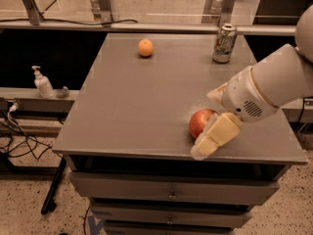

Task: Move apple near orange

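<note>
Near the grey tabletop's (146, 106) front edge, the cream tool (209, 142) meets the glossy round red apple (199, 122); it is fully open. Grasping stage, probably; next, secure it and carry toward the small matte orange (145, 47), well apart.

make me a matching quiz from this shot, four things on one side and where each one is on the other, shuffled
1 apple
2 orange
3 can
4 gripper

a back right of the table
b at the front edge, covering the apple's right side
c back, left of centre
d front right, partly hidden

Pairs: 1-d, 2-c, 3-a, 4-b
</note>
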{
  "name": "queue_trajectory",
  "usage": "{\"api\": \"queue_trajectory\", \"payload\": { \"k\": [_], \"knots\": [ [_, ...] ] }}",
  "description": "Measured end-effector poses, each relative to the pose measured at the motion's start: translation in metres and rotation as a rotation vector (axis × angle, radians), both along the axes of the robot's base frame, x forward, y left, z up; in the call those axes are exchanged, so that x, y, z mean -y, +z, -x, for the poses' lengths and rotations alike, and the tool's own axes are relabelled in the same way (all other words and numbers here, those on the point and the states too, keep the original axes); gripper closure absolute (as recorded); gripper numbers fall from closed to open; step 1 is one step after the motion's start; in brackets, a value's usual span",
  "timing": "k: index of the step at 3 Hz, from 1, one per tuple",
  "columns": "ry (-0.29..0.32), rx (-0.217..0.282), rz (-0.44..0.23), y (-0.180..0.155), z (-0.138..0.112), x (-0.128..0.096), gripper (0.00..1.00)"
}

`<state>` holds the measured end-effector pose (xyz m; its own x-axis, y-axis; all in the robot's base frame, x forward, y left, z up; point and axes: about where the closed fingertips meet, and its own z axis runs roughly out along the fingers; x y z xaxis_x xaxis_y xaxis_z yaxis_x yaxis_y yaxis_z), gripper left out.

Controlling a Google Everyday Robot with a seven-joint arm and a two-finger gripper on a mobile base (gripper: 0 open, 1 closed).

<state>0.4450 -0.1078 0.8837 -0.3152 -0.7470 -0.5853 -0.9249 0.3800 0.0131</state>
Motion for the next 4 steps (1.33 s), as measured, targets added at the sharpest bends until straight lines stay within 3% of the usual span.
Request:
{"api": "queue_trajectory", "payload": {
  "k": [1,2,4],
  "knots": [
    [0.023,0.019,-0.011,-0.022,-0.008,-0.009,0.00],
    [0.045,0.059,-0.015,-0.037,-0.023,-0.007,0.17],
    [0.072,0.125,-0.008,-0.036,-0.048,-0.005,0.63]
  ]
}}
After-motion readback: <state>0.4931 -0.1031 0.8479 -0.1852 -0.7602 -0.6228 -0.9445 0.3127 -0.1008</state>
